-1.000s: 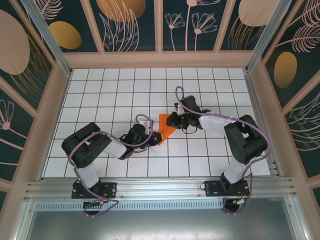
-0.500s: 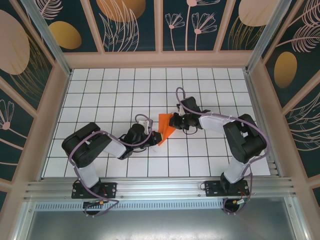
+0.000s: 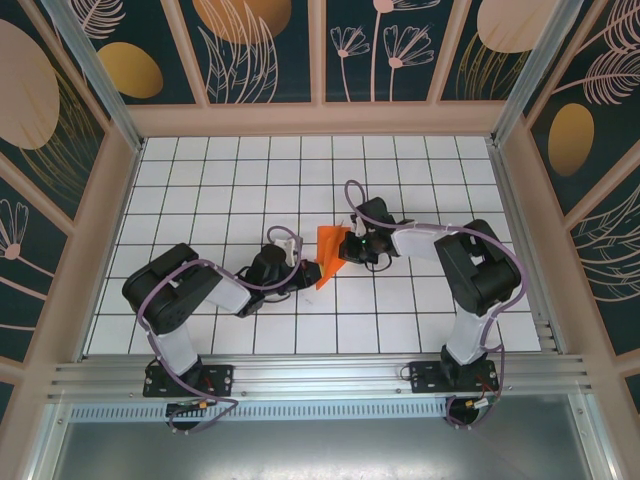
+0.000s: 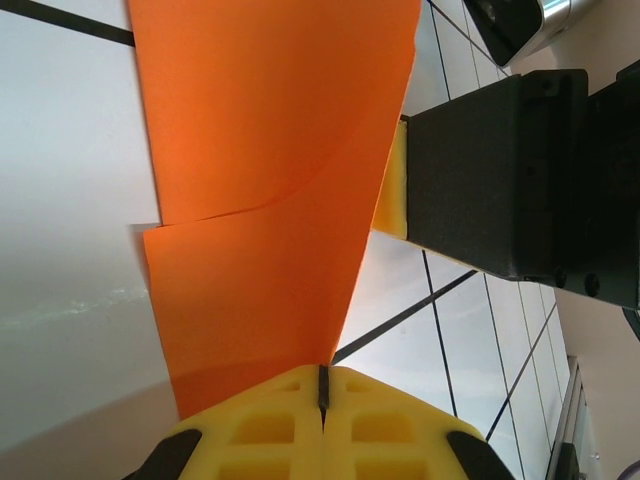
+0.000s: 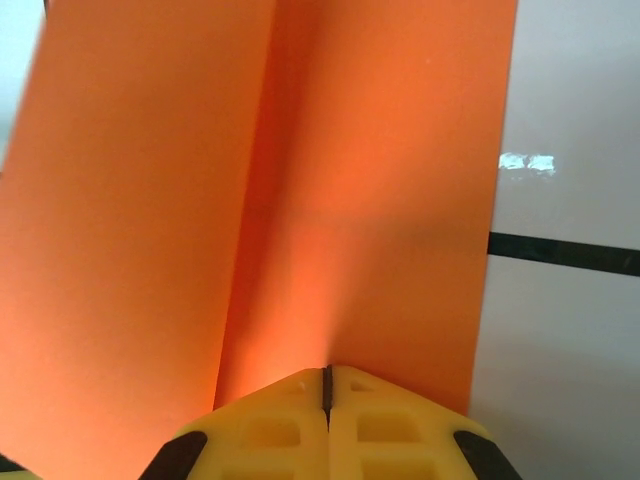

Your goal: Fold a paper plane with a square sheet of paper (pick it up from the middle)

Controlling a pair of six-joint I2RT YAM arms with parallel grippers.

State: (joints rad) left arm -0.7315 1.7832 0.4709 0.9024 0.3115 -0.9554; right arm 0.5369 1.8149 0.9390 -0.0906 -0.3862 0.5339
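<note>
Free table (image 3: 220,180) around folded paper (image 3: 328,255)

We see our left arm (image 3: 175,292) and right arm (image 3: 482,275) as chunky black joint housings joined by smooth white shells, each draped with a looping purple cable (image 3: 349,197) and standing on a black base plate (image 3: 190,380). The left gripper (image 4: 322,372) and right gripper (image 5: 326,374) end in yellow moulded pads (image 4: 265,428) with recessed pockets.
</note>
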